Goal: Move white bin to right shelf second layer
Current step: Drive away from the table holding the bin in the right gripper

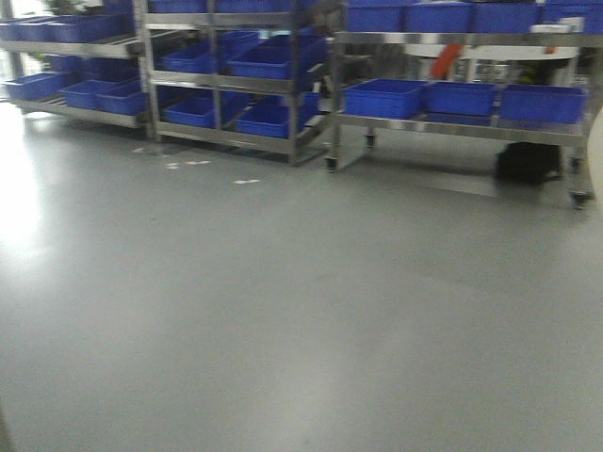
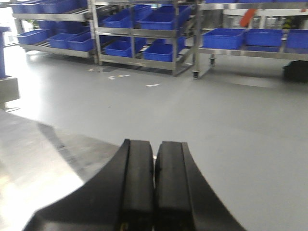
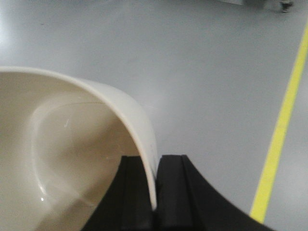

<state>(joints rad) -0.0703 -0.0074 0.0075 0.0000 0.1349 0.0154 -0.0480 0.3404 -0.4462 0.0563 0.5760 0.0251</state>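
Right wrist view: right gripper (image 3: pixel 155 192) was clamped on the wall of the white bin (image 3: pixel 67 139), tub body extending to its left; left wrist view: left gripper (image 2: pixel 154 166) pinched together on nothing, blue-crate racks (image 1: pixel 236 89) well ahead across the floor (image 1: pixel 283 320).

Glossy grey floor (image 1: pixel 301 311) with bright glare at left; steel racks (image 1: pixel 219 83) and a wheeled cart (image 1: pixel 462 128) holding blue crates (image 1: pixel 382 98); yellow floor line (image 3: pixel 281 125).
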